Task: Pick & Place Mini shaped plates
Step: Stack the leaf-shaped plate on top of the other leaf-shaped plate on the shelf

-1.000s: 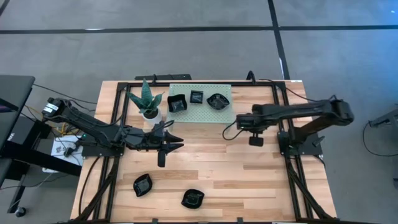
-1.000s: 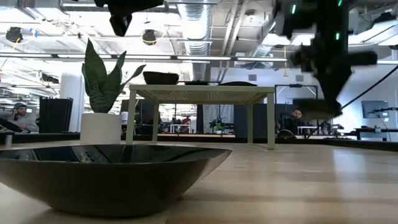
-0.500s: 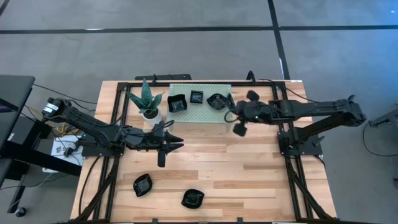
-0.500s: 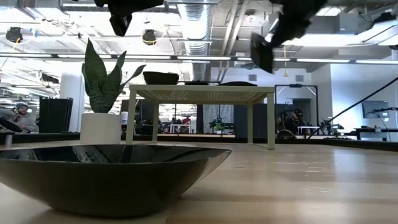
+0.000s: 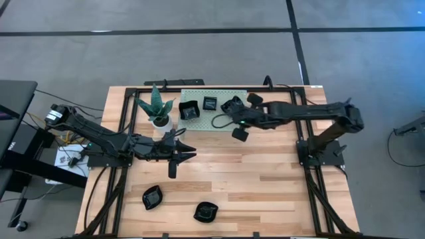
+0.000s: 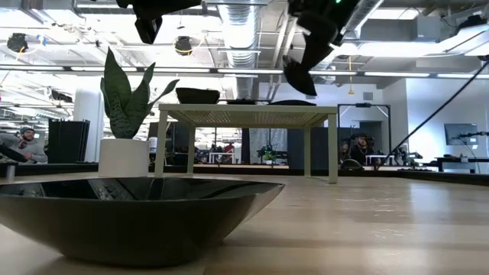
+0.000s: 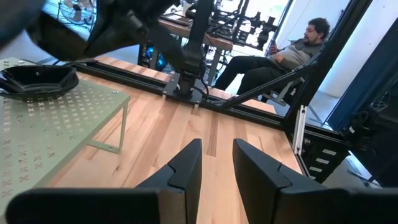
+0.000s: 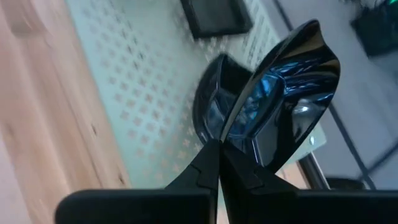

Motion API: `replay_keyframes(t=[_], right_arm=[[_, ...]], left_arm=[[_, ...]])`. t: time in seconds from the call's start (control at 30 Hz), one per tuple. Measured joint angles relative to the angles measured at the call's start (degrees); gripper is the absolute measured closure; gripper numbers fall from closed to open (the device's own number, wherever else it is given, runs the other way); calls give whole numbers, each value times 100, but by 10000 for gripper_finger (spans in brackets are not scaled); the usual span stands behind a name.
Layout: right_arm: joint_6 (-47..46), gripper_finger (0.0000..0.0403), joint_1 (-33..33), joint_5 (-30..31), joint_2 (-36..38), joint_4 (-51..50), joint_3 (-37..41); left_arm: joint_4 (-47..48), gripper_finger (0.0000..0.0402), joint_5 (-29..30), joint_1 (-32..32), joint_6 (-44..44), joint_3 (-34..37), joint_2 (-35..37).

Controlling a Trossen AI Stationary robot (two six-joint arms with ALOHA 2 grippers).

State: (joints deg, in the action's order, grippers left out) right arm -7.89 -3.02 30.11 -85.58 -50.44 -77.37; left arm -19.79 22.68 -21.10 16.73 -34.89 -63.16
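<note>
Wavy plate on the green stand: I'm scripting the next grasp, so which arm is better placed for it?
Right. Its end effector is over the stand, at the wavy plate, which is partly hidden in its wrist view. The left end effector hangs open over bare table near the potted plant, farther off.

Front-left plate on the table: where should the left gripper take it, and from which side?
Pinch the plate by its raised rim from straight above, one finger inside, one outside, probably at the back edge nearest the open left gripper. It lies flat and right side up, clear of the other plate. The right gripper is busy over the stand.
</note>
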Motion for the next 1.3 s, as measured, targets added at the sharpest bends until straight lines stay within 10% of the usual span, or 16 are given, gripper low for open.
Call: replay_keyframes(t=[0.53, 1.3], right_arm=[[635, 369, -204, 319, -1224, -777, -1150], [-585, 324, 935, 555, -714, -2566, -1767]], left_arm=[[90, 309, -9, -2, 2, 0, 2], [92, 309, -46, -2, 17, 0, 1]])
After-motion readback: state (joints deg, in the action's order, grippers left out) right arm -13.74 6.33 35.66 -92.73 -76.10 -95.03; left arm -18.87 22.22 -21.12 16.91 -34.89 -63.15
